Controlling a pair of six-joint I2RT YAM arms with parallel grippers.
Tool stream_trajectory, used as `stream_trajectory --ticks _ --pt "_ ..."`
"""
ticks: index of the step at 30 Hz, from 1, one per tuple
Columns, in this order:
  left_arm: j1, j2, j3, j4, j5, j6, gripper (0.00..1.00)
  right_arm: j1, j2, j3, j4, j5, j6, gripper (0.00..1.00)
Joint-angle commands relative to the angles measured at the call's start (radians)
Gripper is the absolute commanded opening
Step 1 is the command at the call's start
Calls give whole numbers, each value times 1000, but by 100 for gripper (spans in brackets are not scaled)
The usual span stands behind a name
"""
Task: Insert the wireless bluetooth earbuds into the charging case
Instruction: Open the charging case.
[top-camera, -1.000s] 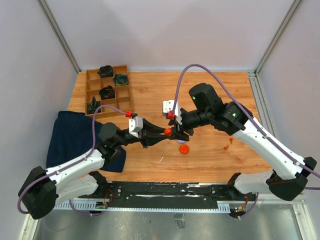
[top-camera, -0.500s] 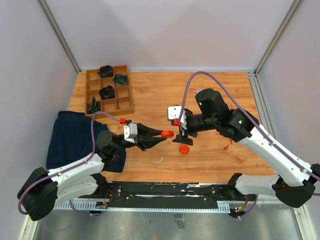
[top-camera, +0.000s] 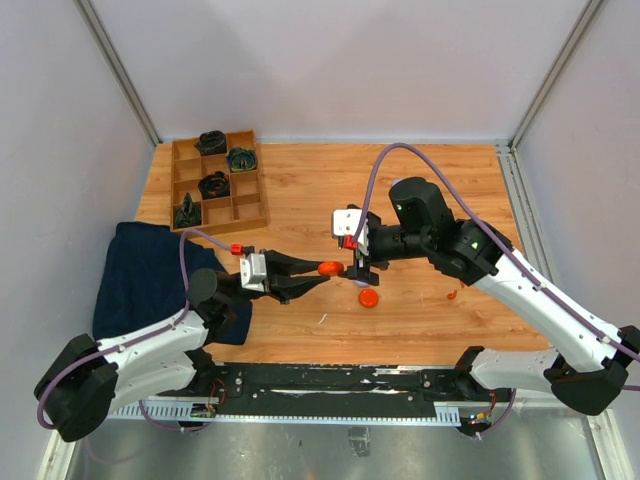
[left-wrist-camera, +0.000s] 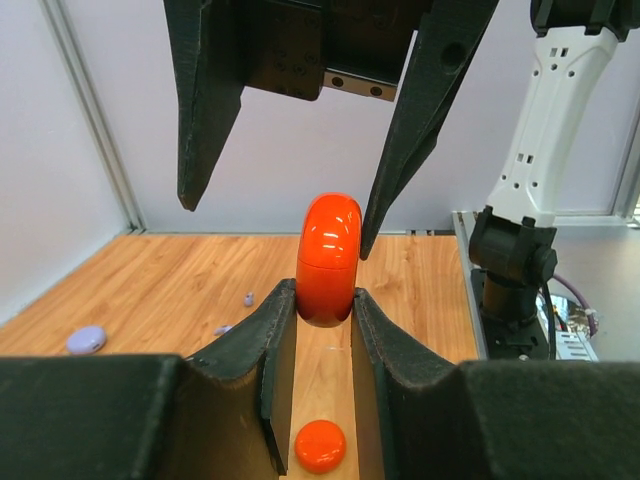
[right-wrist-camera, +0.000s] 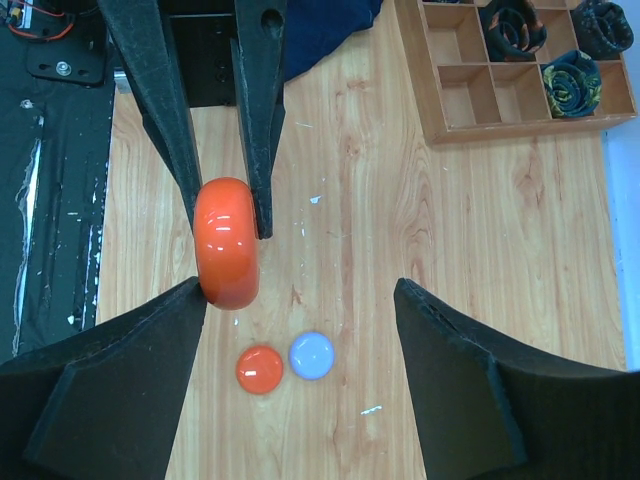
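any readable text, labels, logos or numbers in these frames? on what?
No text can be read in any view.
The orange charging case, clamped in the left gripper, is a plain glossy shell with no logo showing.
The right gripper, wooden tray, orange disc and lavender disc show no markings.

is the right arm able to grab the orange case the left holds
Likely yes: the right fingers are open either side of the orange case, whose top stands clear of the left fingers.
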Motion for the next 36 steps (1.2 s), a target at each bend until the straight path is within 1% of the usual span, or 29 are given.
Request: stream_trajectory --ticks 1,10,27,36 --pt "-8 1 -23 109 4 -1 0 15 -13 12 36 27 7 76" --pt "-8 0 -33 110 18 23 0 15 -17 22 80 55 39 76" --pt "-8 -35 -31 38 -2 89 0 14 -21 67 81 83 85 77" --pt "-8 -42 -21 7 -25 94 0 14 -31 65 88 73 107 78"
